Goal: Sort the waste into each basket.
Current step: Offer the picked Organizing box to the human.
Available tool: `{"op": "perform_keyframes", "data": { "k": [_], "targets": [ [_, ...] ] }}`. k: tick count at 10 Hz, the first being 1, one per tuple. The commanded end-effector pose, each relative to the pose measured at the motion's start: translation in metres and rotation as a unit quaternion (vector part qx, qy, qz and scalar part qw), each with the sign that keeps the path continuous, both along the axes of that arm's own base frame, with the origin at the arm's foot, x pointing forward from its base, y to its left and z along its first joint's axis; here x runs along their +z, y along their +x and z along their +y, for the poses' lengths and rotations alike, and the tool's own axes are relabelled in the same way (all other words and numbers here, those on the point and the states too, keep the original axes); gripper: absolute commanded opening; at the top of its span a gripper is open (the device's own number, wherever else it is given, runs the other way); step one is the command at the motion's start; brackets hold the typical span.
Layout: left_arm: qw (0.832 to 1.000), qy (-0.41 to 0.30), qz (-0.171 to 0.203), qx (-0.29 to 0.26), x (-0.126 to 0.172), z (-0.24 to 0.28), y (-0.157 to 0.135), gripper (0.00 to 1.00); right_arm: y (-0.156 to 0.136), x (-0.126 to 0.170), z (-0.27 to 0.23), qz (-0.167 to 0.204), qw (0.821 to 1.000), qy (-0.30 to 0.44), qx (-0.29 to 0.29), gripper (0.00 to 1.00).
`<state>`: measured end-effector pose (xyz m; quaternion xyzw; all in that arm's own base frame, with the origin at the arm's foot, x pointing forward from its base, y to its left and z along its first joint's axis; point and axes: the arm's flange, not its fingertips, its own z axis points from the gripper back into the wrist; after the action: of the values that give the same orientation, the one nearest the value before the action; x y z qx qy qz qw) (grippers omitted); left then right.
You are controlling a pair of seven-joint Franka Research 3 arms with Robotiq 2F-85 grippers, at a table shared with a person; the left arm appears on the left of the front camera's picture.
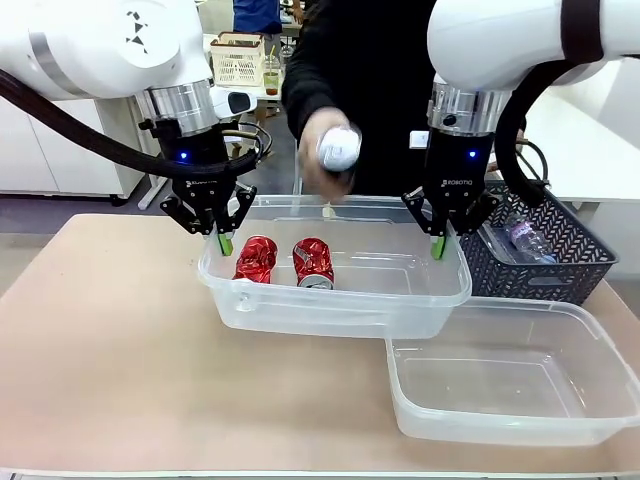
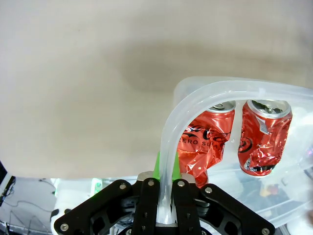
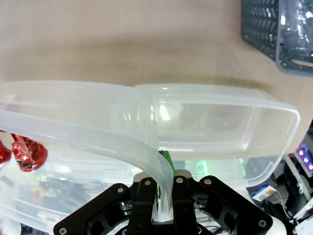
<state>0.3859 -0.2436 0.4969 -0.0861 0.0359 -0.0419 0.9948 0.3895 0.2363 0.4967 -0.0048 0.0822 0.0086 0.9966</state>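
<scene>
On a tan table (image 1: 100, 350), the left gripper (image 1: 224, 240) and right gripper (image 1: 438, 242) clamp the rim of a clear tub (image 1: 330, 305) holding two crushed red cans (image 1: 257, 258), while a person's hand (image 1: 322, 165) grasps a pale container (image 1: 340, 147) (can or bottle, unclear) above its far side; steadying the tub for the drop likely comes next.

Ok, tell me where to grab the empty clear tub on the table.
Pinch the empty tub by its rolled rim, coming straight down, one finger inside the wall. The rim is thin and stands free at the front and right; the left gripper and right gripper hold the other tub so.
</scene>
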Motion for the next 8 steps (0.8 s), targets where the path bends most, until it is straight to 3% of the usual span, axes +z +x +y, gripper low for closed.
{"op": "perform_keyframes", "data": {
  "k": [1,8],
  "targets": [
    [1.000,-0.008,-0.008,0.004,0.0076,-0.0010,0.0003,0.04,-0.0028,0.0014,0.0008,0.003,1.000,-0.012,0.008,0.04],
    [1.000,-0.008,-0.008,0.004,0.0076,-0.0010,0.0003,0.04,-0.0028,0.0014,0.0008,0.003,1.000,-0.012,0.008,0.04]
  ]
}}
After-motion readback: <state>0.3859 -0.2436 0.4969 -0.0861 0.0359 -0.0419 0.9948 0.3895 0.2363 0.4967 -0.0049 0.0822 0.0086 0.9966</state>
